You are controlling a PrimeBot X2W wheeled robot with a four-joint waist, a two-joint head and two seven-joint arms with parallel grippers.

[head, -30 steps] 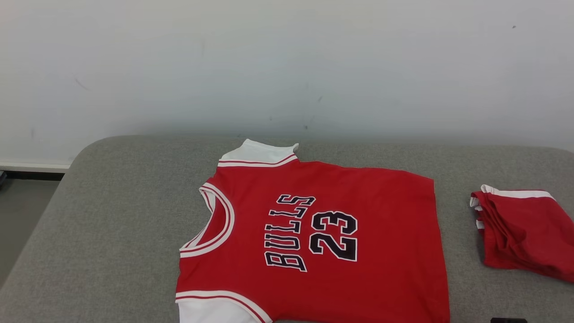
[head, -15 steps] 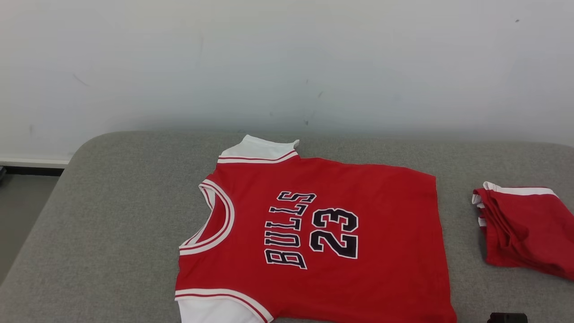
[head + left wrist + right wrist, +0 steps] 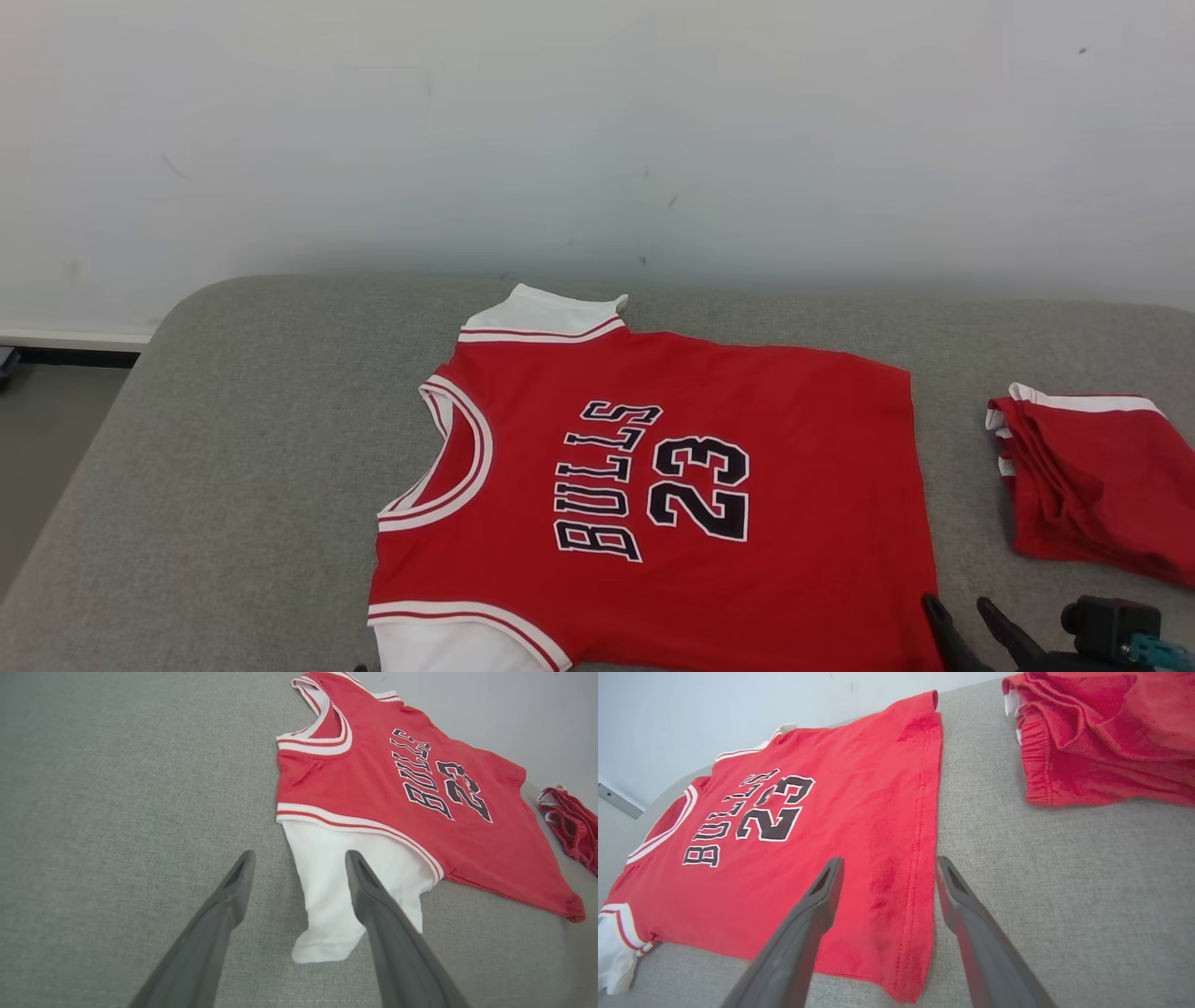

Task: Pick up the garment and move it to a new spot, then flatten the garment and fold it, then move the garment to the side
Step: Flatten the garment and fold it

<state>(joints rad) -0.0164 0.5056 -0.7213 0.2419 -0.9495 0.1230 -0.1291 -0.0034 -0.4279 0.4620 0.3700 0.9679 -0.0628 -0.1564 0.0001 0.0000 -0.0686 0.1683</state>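
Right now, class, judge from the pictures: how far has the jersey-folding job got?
Done: the jersey lies flat, print up. In hand: left pincer and right pincer open, empty, by its white sleeve and hem. Left: folding it and moving it aside.

Your left hand [image 3: 300, 856] stands open, its two long dark fingers [image 3: 215, 924] spread wide and reaching forward and down from the wrist. Your right hand [image 3: 889, 861] is open just as wide, splayed in a V. In the head view, its fingertips [image 3: 941, 625] poke up at the lower right, with the dark wrist block [image 3: 1106, 621] just beside them.
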